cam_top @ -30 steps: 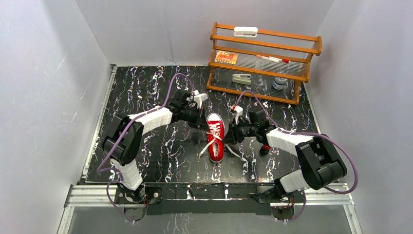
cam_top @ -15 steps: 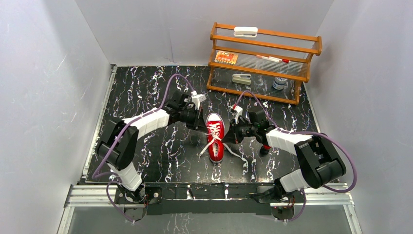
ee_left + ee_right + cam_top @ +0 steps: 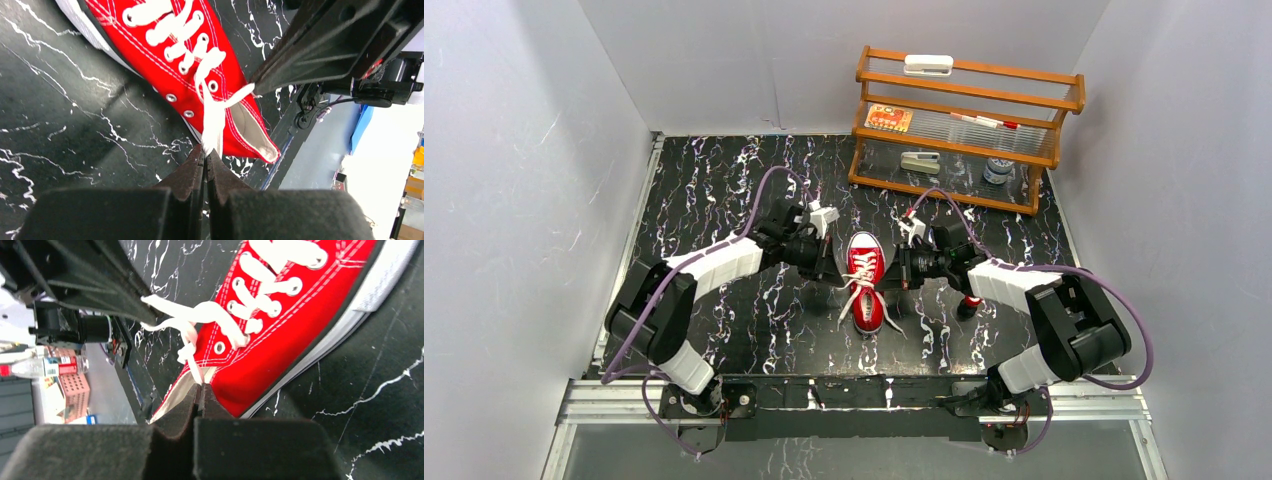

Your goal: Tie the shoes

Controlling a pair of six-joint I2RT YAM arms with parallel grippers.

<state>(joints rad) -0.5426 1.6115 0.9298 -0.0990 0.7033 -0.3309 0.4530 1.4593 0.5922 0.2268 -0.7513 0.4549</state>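
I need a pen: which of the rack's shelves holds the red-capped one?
The middle shelf: the pen lies toward its right, an orange card at its left. The top shelf holds only a white block.

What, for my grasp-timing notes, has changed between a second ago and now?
The right hand closed on a loop of lace, and that lace's loose tail drew in toward the sneaker. The left hand pulled back toward the near left, holding the other lace. Its grip stayed shut; the sneaker stayed put.
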